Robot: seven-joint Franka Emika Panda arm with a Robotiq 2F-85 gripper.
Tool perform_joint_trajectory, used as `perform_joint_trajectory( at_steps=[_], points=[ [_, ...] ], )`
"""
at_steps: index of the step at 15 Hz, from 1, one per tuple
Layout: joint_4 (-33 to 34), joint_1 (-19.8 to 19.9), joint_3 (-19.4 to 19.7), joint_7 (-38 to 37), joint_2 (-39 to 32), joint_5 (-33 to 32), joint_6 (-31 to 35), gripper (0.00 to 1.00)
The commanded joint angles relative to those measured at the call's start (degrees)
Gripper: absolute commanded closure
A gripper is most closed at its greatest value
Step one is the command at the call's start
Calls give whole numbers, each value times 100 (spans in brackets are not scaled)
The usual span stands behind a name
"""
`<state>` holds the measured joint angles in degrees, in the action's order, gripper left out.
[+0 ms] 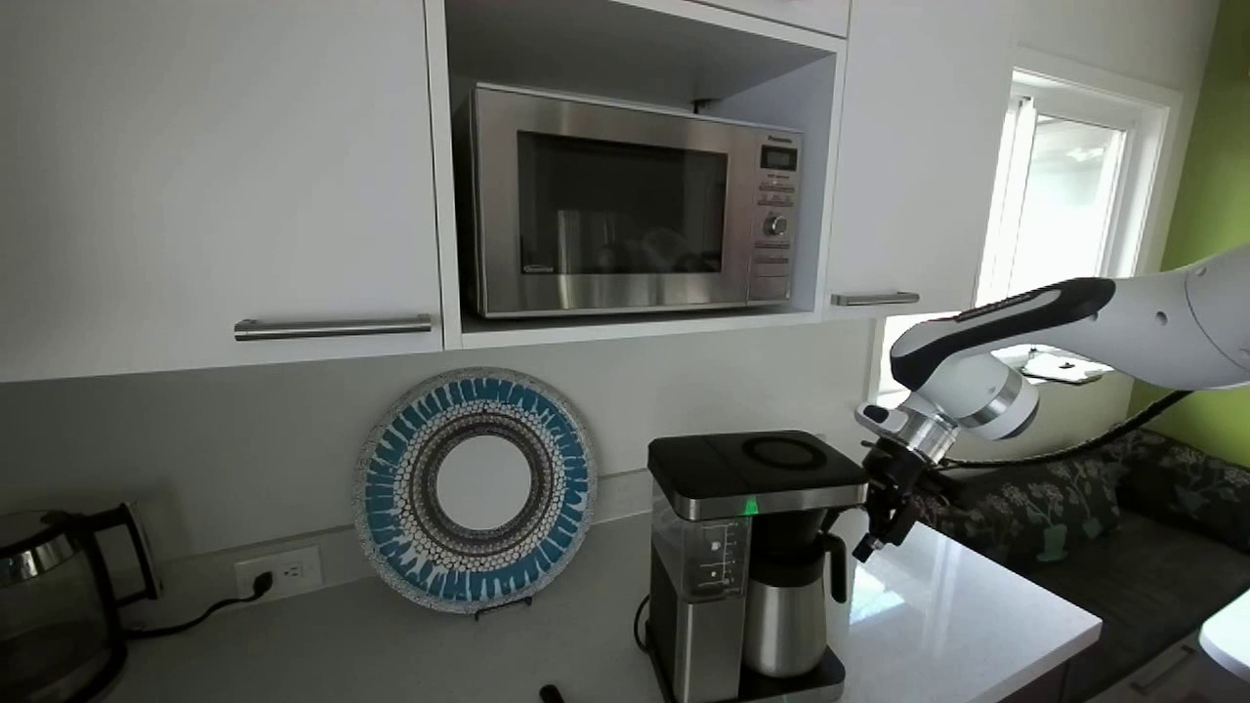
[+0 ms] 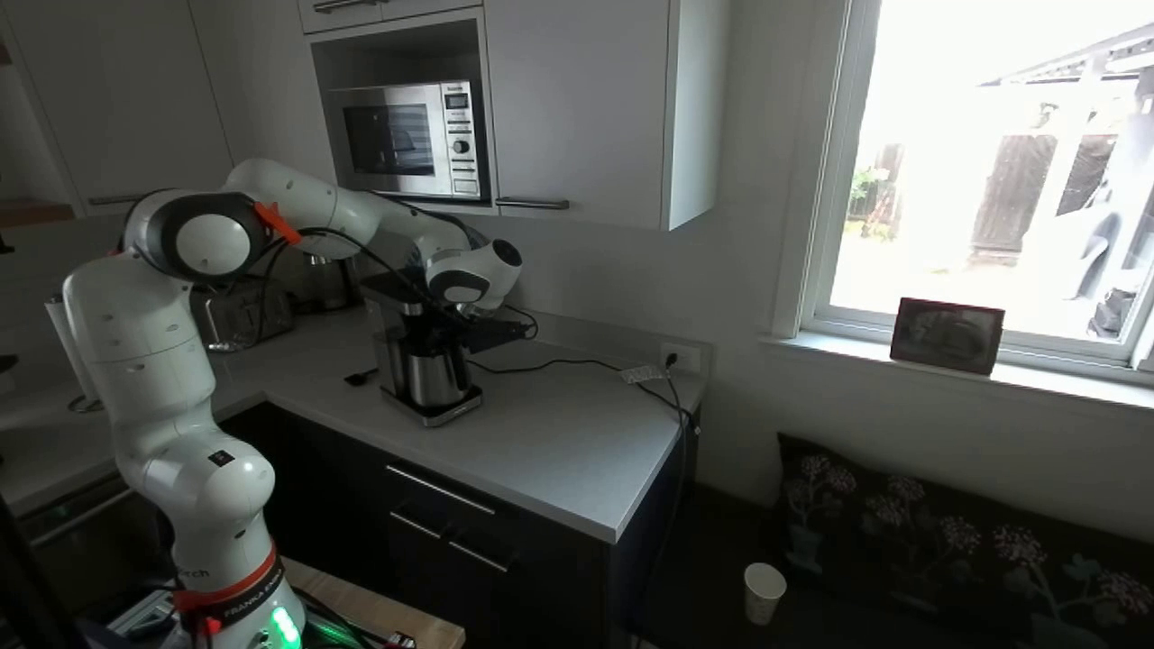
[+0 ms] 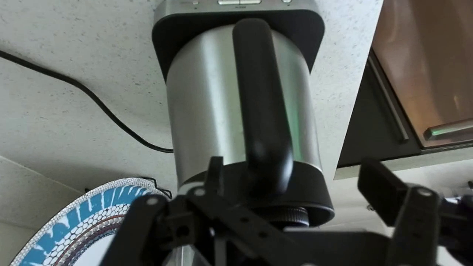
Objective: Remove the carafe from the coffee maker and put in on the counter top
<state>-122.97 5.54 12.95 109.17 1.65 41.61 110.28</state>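
The carafe [image 1: 784, 625] is a brushed-steel jug with a black lid and side handle, standing upright on the base of the coffee maker [image 1: 698, 635]. It also shows in an exterior view [image 2: 435, 377] and, upside down, in the wrist view [image 3: 199, 107]. The gripper [image 1: 879, 539] is just outside the carafe's handle, at about the handle's upper part. In the wrist view the gripper [image 3: 295, 181] is open with nothing in its jaws. The black handle [image 3: 264, 111] appears between the fingers, nearer the left one. Contact cannot be told. The counter top [image 2: 559, 442] lies beneath the machine.
A microwave [image 1: 625, 195] sits in the cabinet niche above. A blue patterned plate [image 1: 479, 488] stands against the wall. A kettle [image 1: 59, 596] is at the far left. A black cord [image 2: 559, 364] runs along the counter behind the machine. The counter's corner [image 2: 616, 532] juts outward.
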Motion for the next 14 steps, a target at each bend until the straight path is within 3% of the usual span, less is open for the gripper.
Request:
perform_joint_trajectory(
  at_steps=[1,9,14],
  points=[
    [239,146,-123,349,-268,227,-134,25],
    [420,230,-242,504,-491,234,-149,89],
    [494,288,-282,529,-549,264,-227,92]
  ],
)
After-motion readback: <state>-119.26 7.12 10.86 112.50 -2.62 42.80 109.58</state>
